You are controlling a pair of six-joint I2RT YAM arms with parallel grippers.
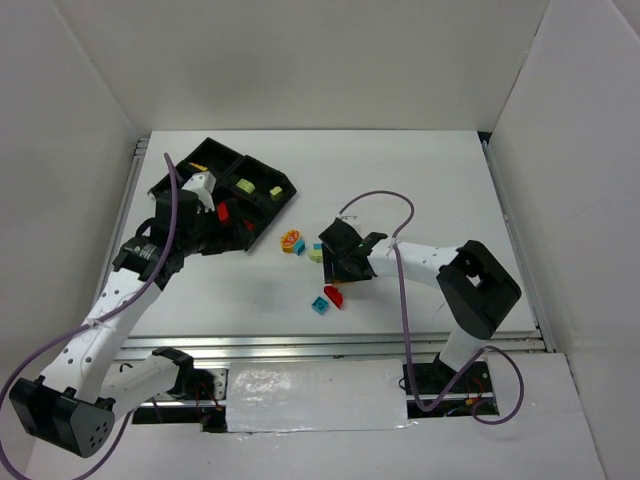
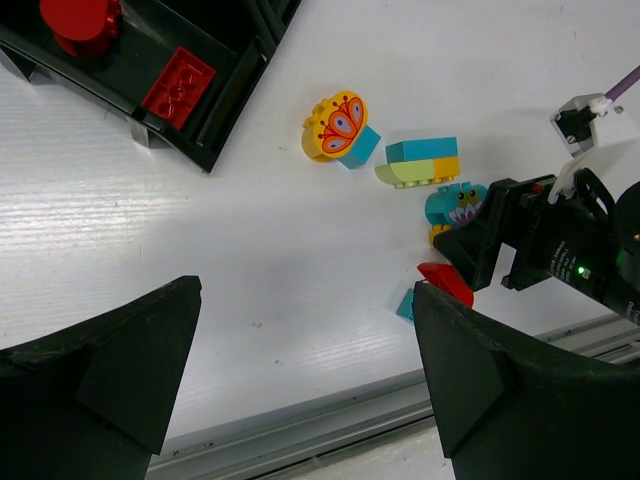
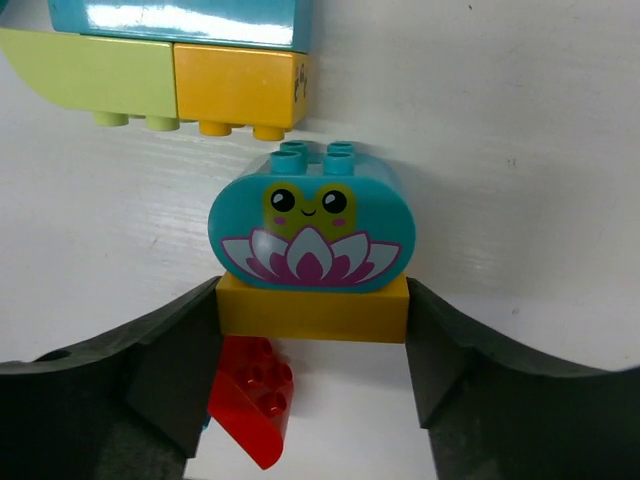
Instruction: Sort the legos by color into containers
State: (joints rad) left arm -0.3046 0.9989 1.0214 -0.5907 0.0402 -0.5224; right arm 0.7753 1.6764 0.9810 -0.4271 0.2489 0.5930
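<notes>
Roughly halfway, by the look of it. Upper left of the top view: black plastic four-compartment tray (image 1: 272,218), already part stocked. Two pale green bricks (image 1: 245,186) in its right-hand section, a red brick (image 1: 222,210) in the nearest one, something yellow (image 1: 198,168) further back.

Top left corner of the left wrist view: flat red studded brick (image 2: 178,80) and rounded red piece (image 2: 80,18), apparently in one compartment.

Left to sort, all out on the white table (image 1: 430,180) near the middle of the top view:
- yellow round brick with an orange butterfly print (image 2: 340,127), joined to a teal block
- teal, pale green and orange stack (image 2: 420,162)
- teal frog-and-lotus brick on a yellow base (image 3: 310,225)
- red wedge brick (image 3: 252,395)
- small teal brick (image 2: 405,305)

Right gripper (image 3: 312,330) low over the table, jaws pressed against both sides of that yellow base, so seemingly clamped on it. No sign of it off the table yet.

Left gripper (image 2: 305,300) spread wide at the bottom of its view, nothing between the jaws.

Hard to read:
- one tray compartment, masked by the left arm from above
- rounded red piece, cropped by the frame edge
- small teal brick, half behind a left finger
- red wedge, partly tucked under the right gripper
- proper compartment for the multicoloured stacks, anyone's guess
</notes>
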